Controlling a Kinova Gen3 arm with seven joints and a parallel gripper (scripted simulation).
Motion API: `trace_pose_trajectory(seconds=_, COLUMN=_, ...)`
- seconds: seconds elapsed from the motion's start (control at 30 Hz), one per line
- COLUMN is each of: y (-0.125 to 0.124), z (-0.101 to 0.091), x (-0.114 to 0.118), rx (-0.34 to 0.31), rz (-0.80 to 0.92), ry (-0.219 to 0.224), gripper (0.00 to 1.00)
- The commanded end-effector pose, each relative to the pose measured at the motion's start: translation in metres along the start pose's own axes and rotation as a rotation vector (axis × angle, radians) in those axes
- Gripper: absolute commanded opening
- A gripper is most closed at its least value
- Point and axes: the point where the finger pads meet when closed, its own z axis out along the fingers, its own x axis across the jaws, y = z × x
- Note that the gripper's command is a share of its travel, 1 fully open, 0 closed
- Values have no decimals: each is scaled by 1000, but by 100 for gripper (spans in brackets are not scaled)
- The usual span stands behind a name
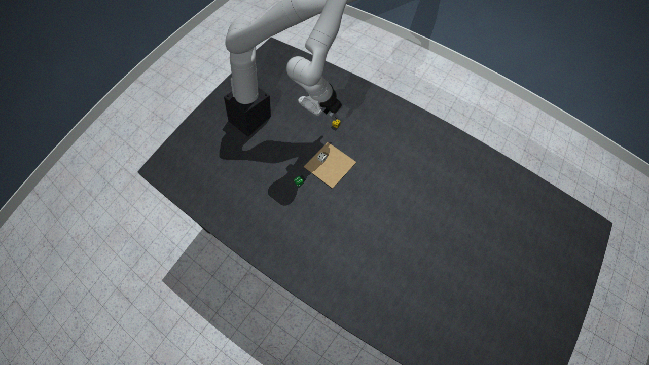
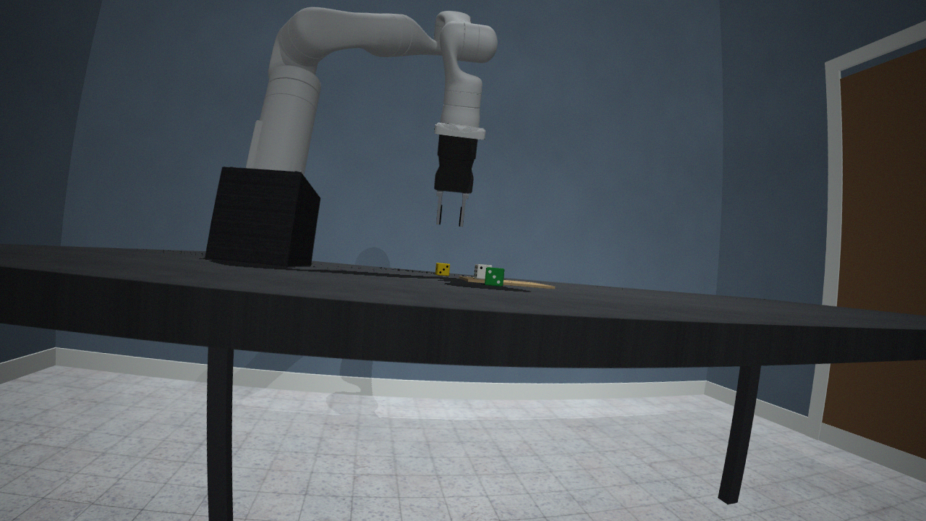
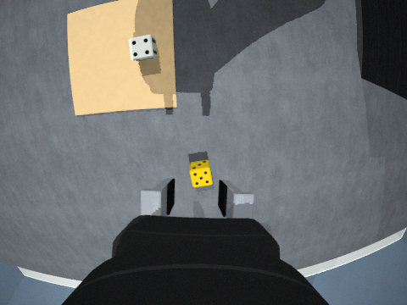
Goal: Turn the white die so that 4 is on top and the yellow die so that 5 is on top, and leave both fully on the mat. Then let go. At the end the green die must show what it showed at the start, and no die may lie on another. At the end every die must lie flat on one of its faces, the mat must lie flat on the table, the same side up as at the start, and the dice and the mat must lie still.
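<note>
green die (image 1: 298, 181) (image 2: 494, 276) outside wrist view, mat (image 3: 106, 63) cut off at wrist view's top

Dark tbl. (image 1: 431, 204) (image 2: 388, 317) (image 3: 297, 169): rectangular top; legs (image 2: 220, 428) (image 2: 739, 434) visible below in ext. view. Flr. (image 1: 81, 217) (image 2: 453, 446): light, speckled, w/ grid lines. Walls (image 1: 521, 49) (image 2: 582, 161): blue; pale baseboard (image 1: 490, 79) (image 2: 518, 388) at foot. Brown door (image 2: 887, 246): R side of ext. view, pale frame (image 2: 833, 194). Pale strip (image 3: 352, 256), low in wrist view: prob. baseboard, poorly resolved.
</note>
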Motion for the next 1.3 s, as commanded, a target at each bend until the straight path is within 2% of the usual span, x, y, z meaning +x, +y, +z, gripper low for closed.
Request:
trace_pose_trajectory(seconds=0.0, y=32, z=5, x=5, rx=60, rz=-80, ry=19, gripper=79)
trace_pose_trajectory(seconds=0.07, y=36, z=4, x=3, rx=109, rz=-81, ry=4, gripper=79)
trace_pose_trajectory(seconds=0.2, y=39, z=4, x=6, rx=187, rz=-80, ry=16, gripper=79)
trace_pose_trajectory(seconds=0.27, y=39, z=4, x=6, rx=187, rz=-80, ry=16, gripper=79)
trace_pose_trajectory(seconds=0.47, y=44, z=4, x=7, rx=284, rz=-82, ry=17, gripper=79)
trace_pose_trajectory(seconds=0.67, y=47, z=3, x=7, rx=352, rz=-82, ry=18, gripper=79)
trace_pose_trajectory(seconds=0.97, y=50, z=2, x=7, rx=394, rz=-83, ry=12, gripper=79)
trace_pose_trajectory(seconds=1.23, y=51, z=2, x=7, rx=403, rz=-84, ry=10, gripper=79)
trace_pose_trajectory(seconds=1.27, y=51, z=2, x=7, rx=403, rz=-84, ry=10, gripper=100)
